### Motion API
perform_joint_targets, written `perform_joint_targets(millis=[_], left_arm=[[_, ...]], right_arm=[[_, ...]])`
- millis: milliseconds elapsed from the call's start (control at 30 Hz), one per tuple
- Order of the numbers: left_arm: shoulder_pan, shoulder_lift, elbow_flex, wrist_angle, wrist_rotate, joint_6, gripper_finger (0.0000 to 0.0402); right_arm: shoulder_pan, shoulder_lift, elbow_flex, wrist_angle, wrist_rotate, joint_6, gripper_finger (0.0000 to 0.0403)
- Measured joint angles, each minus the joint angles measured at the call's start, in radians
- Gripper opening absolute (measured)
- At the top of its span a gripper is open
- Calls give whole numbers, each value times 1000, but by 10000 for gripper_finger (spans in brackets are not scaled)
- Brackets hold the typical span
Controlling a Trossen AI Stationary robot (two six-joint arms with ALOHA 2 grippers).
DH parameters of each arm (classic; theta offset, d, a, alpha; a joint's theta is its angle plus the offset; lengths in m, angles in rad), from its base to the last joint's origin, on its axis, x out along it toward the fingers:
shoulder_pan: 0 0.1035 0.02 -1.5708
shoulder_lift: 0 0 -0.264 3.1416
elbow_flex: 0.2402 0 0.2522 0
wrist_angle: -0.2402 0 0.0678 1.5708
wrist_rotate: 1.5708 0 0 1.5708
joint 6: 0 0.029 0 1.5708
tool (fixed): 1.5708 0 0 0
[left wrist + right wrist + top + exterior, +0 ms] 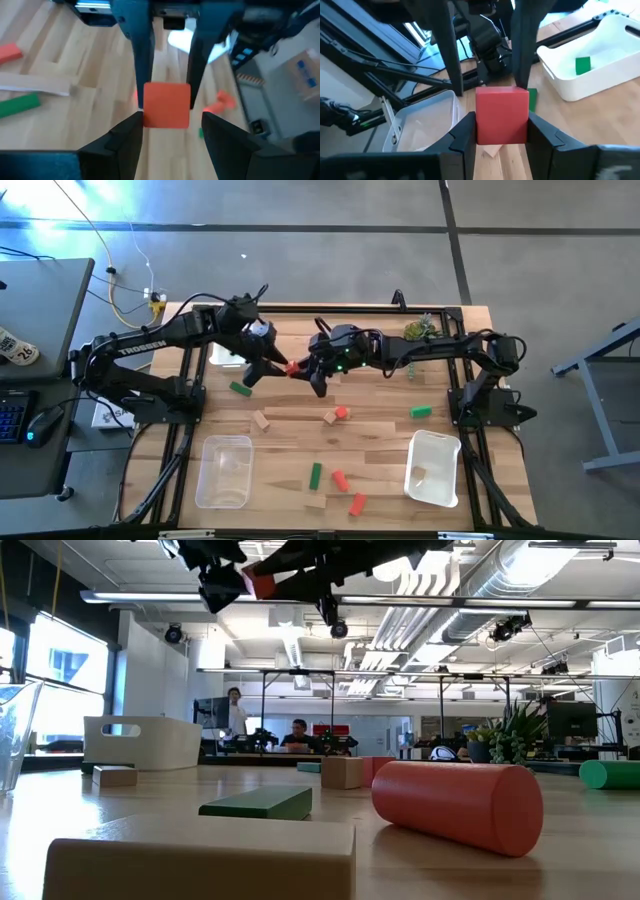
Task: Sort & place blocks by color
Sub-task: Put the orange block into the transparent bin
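A red block hangs in the air over the table's far middle, between my two grippers. My right gripper comes from the table's right and is shut on the red block. My left gripper comes from the left and is open, one finger on each side of the same block; a gap shows beside one finger. Loose red, green and tan blocks lie flat on the table, among them a green block, a tan block and a red block. My right gripper pinches the red block by two opposite side faces between its two fingers. The fingers come nearly level from the table's right, slanting a little down. The block is lifted clear of the table, its faces square to the fingers.
A clear tray stands near left. A white tray at the near right holds a tan block. Another white tray under my left arm holds a green block. A small plant stands at the far right. Several blocks lie near the front edge.
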Motion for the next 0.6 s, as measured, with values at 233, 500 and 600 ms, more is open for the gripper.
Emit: perform_joint_targets(millis=[233,500,600], left_arm=[[0,0,0,56,17,-50,190],[3,7,0,61,23,-57,190],[3,8,0,59,22,-56,190]], right_arm=[[2,1,0,-2,-7,-5,105],[26,1,0,21,20,28,105],[30,0,0,46,26,32,105]])
